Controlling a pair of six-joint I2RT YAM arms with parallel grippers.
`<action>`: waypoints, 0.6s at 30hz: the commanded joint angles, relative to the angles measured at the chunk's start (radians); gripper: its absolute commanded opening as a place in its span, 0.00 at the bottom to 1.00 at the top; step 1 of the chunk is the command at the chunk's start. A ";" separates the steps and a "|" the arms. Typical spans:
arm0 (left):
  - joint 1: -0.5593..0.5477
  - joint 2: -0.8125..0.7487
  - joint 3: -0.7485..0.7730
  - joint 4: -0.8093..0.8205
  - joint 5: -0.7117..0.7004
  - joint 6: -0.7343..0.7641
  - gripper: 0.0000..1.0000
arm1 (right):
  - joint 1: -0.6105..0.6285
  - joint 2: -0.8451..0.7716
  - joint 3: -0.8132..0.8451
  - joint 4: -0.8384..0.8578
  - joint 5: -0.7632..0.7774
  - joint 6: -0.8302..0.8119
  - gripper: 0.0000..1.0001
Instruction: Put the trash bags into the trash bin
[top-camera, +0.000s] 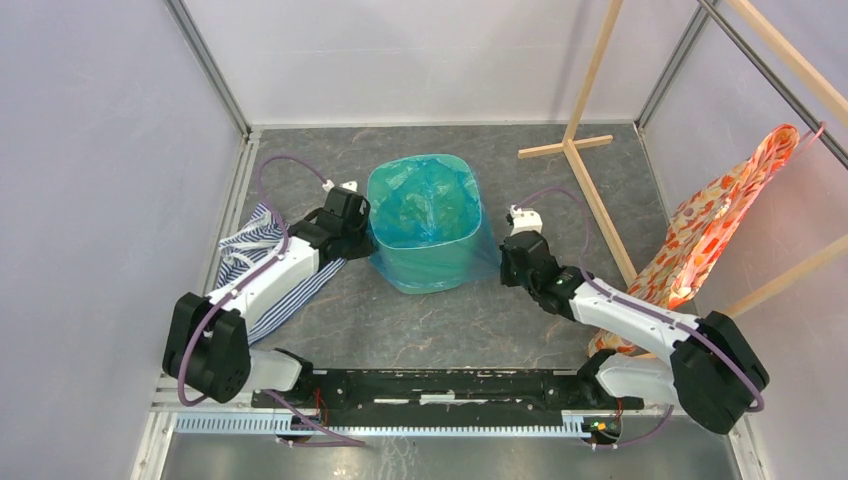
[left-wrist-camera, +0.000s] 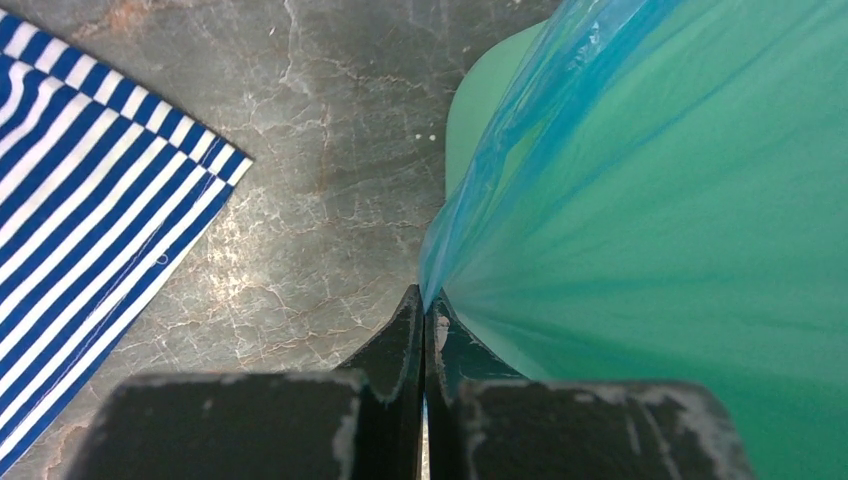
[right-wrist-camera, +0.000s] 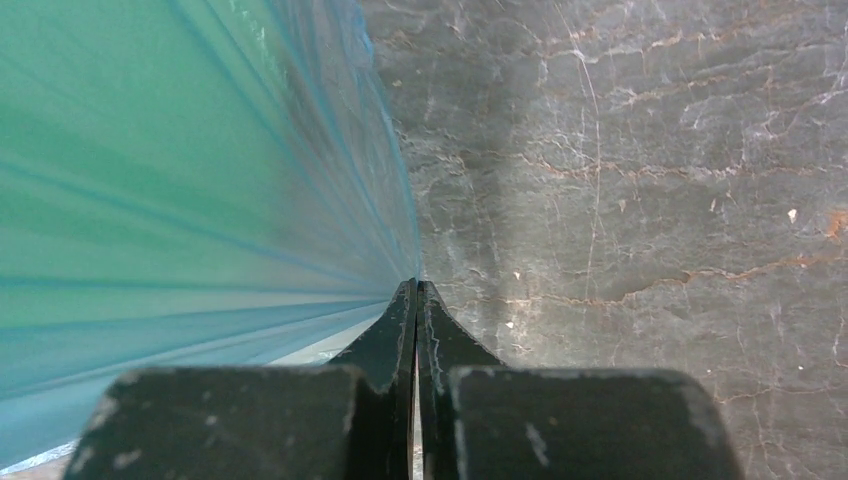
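The mint-green trash bin (top-camera: 430, 272) stands upright mid-table. The translucent light-blue trash bag (top-camera: 420, 208) lines its inside and is folded over the rim, down the outer walls. My left gripper (top-camera: 362, 216) sits against the bin's left side. In the left wrist view that gripper (left-wrist-camera: 428, 300) is shut, pinching a taut edge of the bag (left-wrist-camera: 520, 130) beside a bare patch of the bin (left-wrist-camera: 480, 110). My right gripper (top-camera: 506, 250) is at the bin's right side. In the right wrist view it (right-wrist-camera: 416, 288) is shut on the stretched bag film (right-wrist-camera: 330, 150).
A blue-white striped cloth (top-camera: 262, 270) lies on the table under the left arm and shows in the left wrist view (left-wrist-camera: 90, 230). An orange floral fabric (top-camera: 715, 215) hangs on a wooden rack (top-camera: 590, 150) at the right. Walls enclose the table.
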 joint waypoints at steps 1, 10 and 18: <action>0.006 0.022 -0.027 0.046 -0.014 -0.059 0.02 | 0.008 0.045 0.034 -0.014 0.060 -0.032 0.00; 0.005 0.089 -0.070 0.088 -0.013 -0.080 0.02 | 0.009 0.123 0.042 -0.009 0.095 -0.066 0.00; 0.006 0.142 -0.078 0.110 -0.026 -0.100 0.02 | 0.010 0.199 0.047 0.004 0.130 -0.102 0.00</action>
